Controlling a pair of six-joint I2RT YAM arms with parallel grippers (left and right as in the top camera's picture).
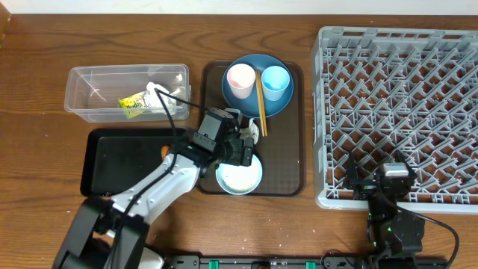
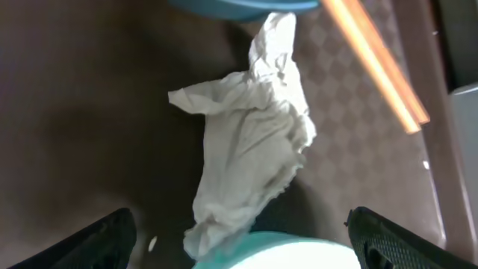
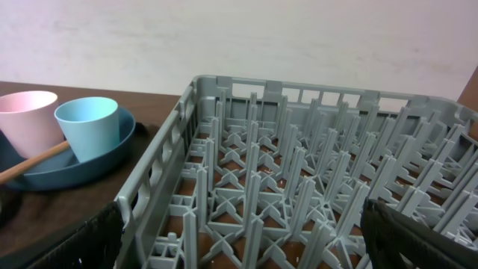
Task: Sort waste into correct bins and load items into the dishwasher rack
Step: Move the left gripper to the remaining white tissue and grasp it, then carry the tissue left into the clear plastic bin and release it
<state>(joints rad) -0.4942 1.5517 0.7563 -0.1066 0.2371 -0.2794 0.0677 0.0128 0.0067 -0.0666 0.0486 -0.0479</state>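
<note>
My left gripper [image 1: 243, 148] [image 2: 240, 224] hangs open over the brown serving tray, its fingers [image 2: 97, 239] wide on either side of a crumpled white paper [image 2: 250, 142] [image 1: 250, 128]. The paper lies between the light-blue bowl [image 1: 239, 178] [image 2: 299, 252] and the dark-blue plate [image 1: 258, 101]. On the plate stand a pink cup [image 1: 240, 78] and a light-blue cup [image 1: 275, 81], with chopsticks [image 1: 261, 108] [image 2: 377, 63] leaning off it. A yellow-and-white wrapper [image 1: 134, 101] lies in the clear tub [image 1: 82, 93]. My right gripper [image 1: 377, 178] [image 3: 246, 232] is open and empty above the grey rack [image 1: 403, 97] [image 3: 299, 179].
The black tray [image 1: 119, 161] sits in front of the tub, with a small orange piece [image 1: 163, 150] at its right edge beside my left arm. A white grain [image 2: 151, 243] lies on the brown serving tray [image 1: 287, 161]. The rack fills the table's right side.
</note>
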